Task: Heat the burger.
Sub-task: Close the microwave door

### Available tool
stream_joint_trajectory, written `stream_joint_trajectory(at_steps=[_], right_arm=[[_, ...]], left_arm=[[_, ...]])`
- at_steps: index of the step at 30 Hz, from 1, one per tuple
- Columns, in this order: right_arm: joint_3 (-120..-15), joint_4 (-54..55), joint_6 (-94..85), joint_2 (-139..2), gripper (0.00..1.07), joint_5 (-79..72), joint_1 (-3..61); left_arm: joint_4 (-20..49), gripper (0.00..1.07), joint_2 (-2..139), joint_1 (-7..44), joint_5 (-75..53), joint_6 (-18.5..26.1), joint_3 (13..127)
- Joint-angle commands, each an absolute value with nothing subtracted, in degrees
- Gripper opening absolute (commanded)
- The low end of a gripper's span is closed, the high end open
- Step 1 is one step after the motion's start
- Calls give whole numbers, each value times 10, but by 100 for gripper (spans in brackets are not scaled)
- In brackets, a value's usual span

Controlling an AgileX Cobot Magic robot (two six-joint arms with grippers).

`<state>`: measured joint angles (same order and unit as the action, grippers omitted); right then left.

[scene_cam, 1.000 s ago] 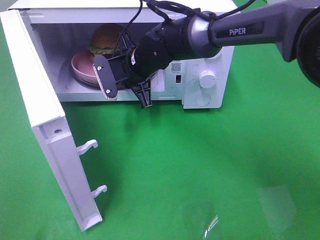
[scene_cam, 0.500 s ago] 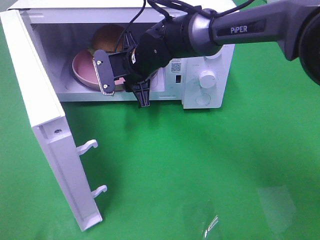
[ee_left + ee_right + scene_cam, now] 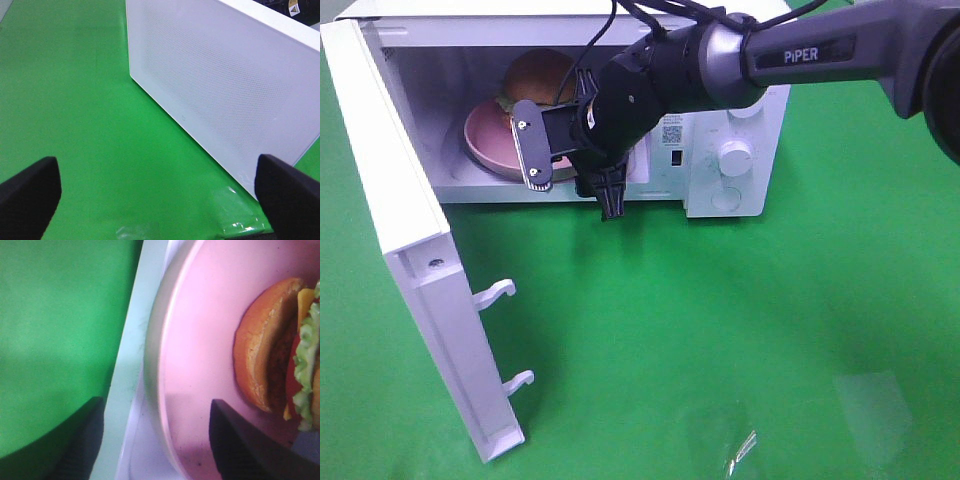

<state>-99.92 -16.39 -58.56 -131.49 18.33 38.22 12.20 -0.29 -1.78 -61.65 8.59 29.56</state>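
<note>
Nearest, lower left of the high view, the microwave door [image 3: 410, 250] stands swung wide over the green surface [image 3: 720, 330]. Left hand [image 3: 160, 196], wrist cam only: fingers far apart, nothing btwn them, green below, the white door panel beside it. Mid-frame, right hand [image 3: 574, 192] sits at the oven mouth, fingers apart, straddling the pink plate [image 3: 490, 140] rim w/o clamping it. Further in, upper left, the burger [image 3: 535, 75] sits on that plate inside the microwave [image 3: 730, 100].
</note>
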Motion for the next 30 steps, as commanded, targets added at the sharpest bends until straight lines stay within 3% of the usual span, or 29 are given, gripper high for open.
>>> stream_joint_trajectory(at_steps=[1,30], right_arm=[[-1003,-161,-576,-1303,63,188,380],[-797,-162,-566,-1147,63,121,382]], left_arm=[[122,98,-12,-15,-616,88,296],[122,98,-12,-15,-616,88,296]])
